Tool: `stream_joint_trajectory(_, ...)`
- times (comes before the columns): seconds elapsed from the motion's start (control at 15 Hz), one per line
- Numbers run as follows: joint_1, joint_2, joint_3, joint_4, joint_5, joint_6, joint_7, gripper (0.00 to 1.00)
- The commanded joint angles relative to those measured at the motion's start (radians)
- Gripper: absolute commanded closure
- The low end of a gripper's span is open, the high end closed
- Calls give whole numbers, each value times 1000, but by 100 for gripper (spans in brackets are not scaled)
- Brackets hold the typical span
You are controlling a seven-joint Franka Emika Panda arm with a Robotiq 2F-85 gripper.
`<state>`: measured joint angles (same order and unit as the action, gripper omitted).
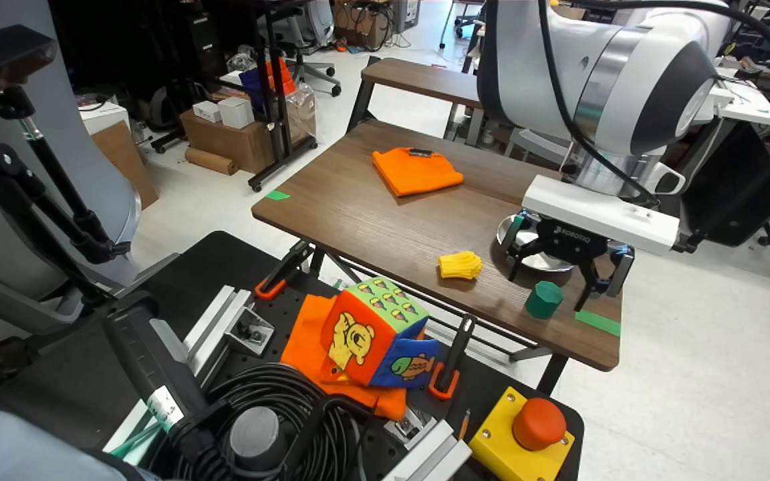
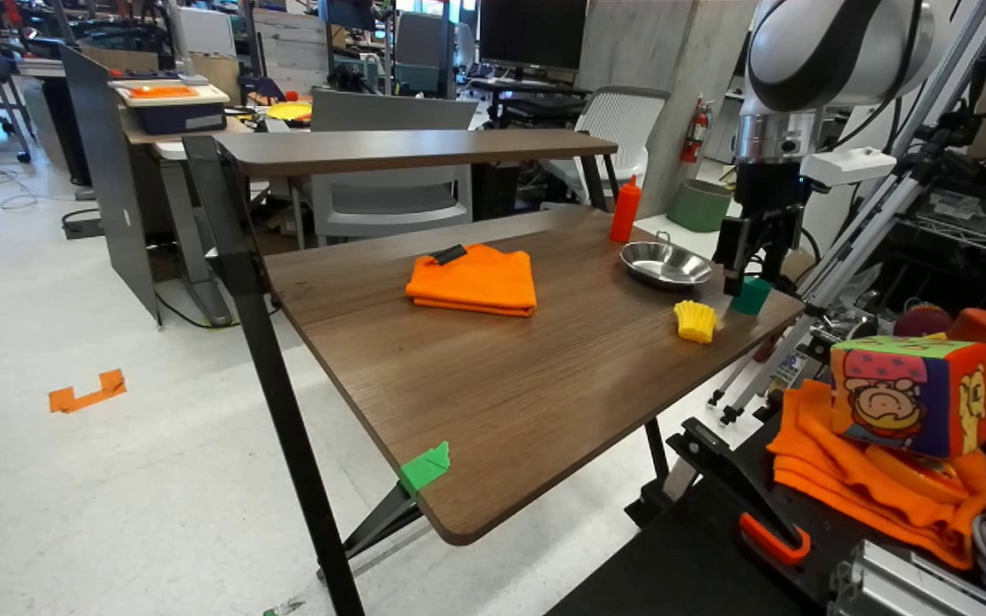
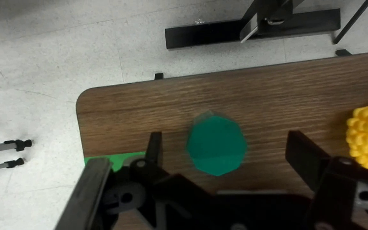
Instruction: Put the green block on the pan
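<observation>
End effector (image 1: 548, 291) is hovering, spread wide, over the green block (image 3: 217, 145), which is sitting on the tabletop (image 2: 493, 376) near the pan (image 2: 666, 265). Pre-grasp, I'm judging; next move is calling for lowering and closing.

Bright metal on the pan (image 2: 667, 263), smooth and shiny, catching the light! The green block (image 3: 217, 145) looks like smooth plastic; the yellow block (image 1: 460, 265) is rough with ridges and knobs, rubbery-looking. And the table (image 2: 493, 368) wears wood grain with a dull sheen, the orange cloth (image 2: 473, 282) soft and matt, the red bottle (image 2: 625, 212) glossy plastic.
</observation>
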<state>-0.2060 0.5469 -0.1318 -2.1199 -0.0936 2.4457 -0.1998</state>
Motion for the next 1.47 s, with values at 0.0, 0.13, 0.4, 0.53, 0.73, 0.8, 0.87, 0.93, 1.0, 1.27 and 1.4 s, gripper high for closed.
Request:
stream_joint_trajectory(0.0, 15, 35, -20, 54, -15, -52, 57, 35)
stream_joint_trajectory(0.13, 15, 43, -23, 69, -13, -78, 78, 49)
stream_joint_trajectory(0.4, 7, 33, -23, 84, -3, -126, 98, 80)
stream_joint_trajectory(0.53, 2, -4, -20, 76, 5, -133, 94, 81)
stream_joint_trajectory(0.73, -20, -72, -5, 63, 43, -130, 69, 81)
stream_joint_trajectory(0.8, -22, -93, -3, 65, 58, -130, 71, 81)
stream_joint_trajectory(0.87, -25, -103, 2, 78, 79, -128, 73, 81)
stream_joint_trajectory(0.93, -23, -112, 2, 92, 95, -130, 82, 81)
stream_joint_trajectory(1.0, -20, -111, 3, 113, 107, -131, 87, 81)
stream_joint_trajectory(1.27, -14, -50, 12, 232, 144, -166, 108, 81)
stream_joint_trajectory(1.4, -9, -3, 18, 295, 153, -196, 126, 81)
